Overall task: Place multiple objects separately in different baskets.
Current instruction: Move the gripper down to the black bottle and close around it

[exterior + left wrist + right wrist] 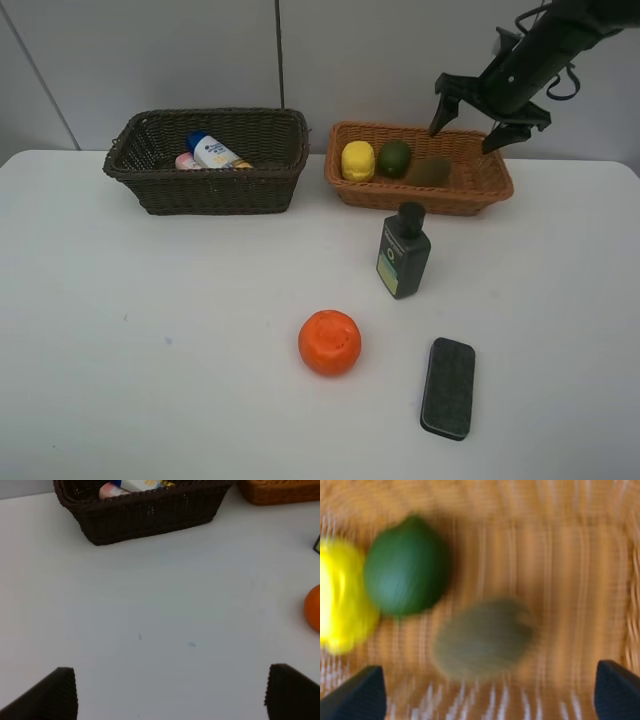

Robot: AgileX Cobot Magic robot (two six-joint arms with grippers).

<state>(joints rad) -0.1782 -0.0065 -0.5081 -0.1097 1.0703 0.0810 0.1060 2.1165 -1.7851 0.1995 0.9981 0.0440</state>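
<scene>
Flat dark block (447, 388), orange fruit (329, 342), dark green bottle (403, 251): unsorted on table (150, 350); yellow fruit (357, 160), green fruit (394, 157), brown fruit (429, 171): in tan basket (420, 203) under spread, empty right gripper (463, 138); white bottle (212, 151), pink bottle (186, 161): in brown basket (205, 190).

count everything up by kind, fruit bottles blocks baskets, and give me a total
fruits: 4 (yellow fruit, green fruit, brown fruit, orange fruit)
bottles: 3 (white blue-capped bottle, pink bottle, dark green bottle)
blocks: 1 (flat dark block)
baskets: 2 (dark brown basket, light orange basket)
total: 10
</scene>
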